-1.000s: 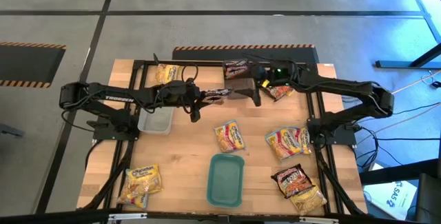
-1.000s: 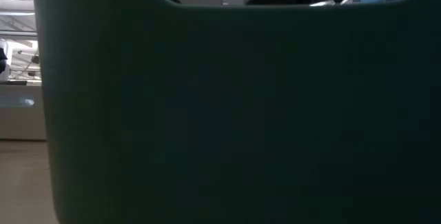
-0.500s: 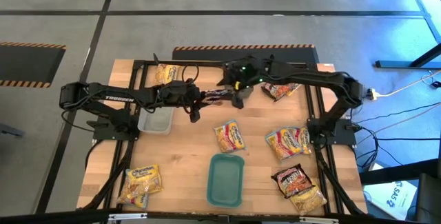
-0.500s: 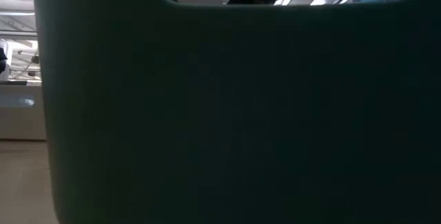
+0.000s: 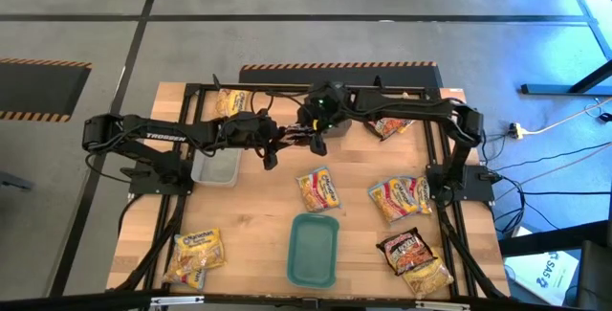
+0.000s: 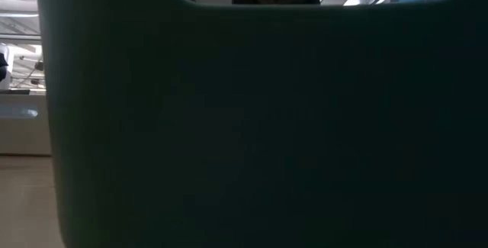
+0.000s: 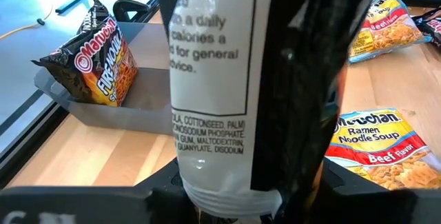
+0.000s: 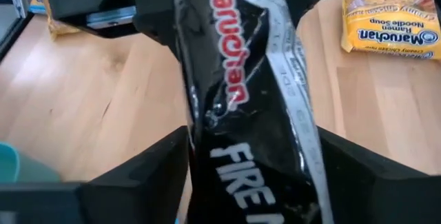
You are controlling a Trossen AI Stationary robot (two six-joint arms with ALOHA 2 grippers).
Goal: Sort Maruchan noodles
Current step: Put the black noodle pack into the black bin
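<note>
- Since a second ago my right gripper [image 5: 312, 131] has come down and a little left to meet my left gripper [image 5: 283, 135] above the middle.
- The left is clamped, and the right is closing, on the dark, flat, crinkly plastic Fire ramen packet [image 5: 298, 133], lifted off the wooden table [image 5: 258, 206].
- Its long axis runs between them, one end between the fingers of each.
- The clear grey plastic tub [image 5: 216, 168] lies nearer my left arm.
</note>
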